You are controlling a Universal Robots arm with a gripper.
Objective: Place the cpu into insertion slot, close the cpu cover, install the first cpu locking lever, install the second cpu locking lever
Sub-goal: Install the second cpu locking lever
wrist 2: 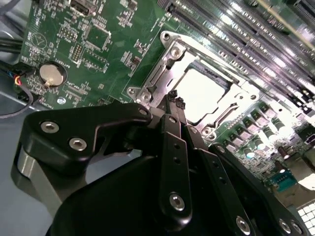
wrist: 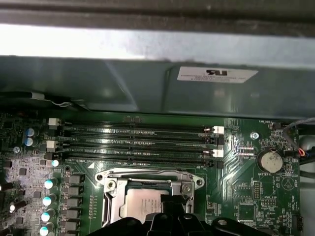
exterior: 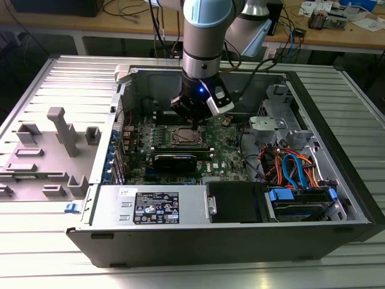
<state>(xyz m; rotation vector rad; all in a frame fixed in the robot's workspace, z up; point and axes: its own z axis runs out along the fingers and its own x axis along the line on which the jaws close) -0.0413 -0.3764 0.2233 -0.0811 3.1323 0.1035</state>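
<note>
In the exterior view, going from that view's left: a grey plastic fixture (exterior: 51, 153) is lying on the ribbed metal table (exterior: 36, 259), just beside the open computer case (exterior: 240, 241). Inside the case, the green circuit board (exterior: 225, 156) is lying flat, and the arm is standing over its middle with the gripper (exterior: 194, 114) hanging just above the insertion slot (exterior: 182, 138). Further toward that view's right, a bundle of blue and orange cables (exterior: 295, 171) is sitting near the drive bay.

In the second wrist view, the gripper (wrist 2: 175, 104) is hovering over the edge of the socket. Its dark fingers (wrist 2: 172, 147) are lying close together, narrow, with nothing between them. The cpu (wrist 2: 199, 93) is sitting in the insertion slot (wrist 2: 167, 66), its pale metal top glaring under the light. The cpu cover (wrist 2: 235, 101) is lying around the chip.

In the first wrist view, the cpu (wrist: 143, 204) is sitting framed by the cpu cover (wrist: 147, 178), the long black memory slots (wrist: 138, 140) are running just beside the socket, and a coin battery (wrist: 269, 161) is sitting well apart from it.
</note>
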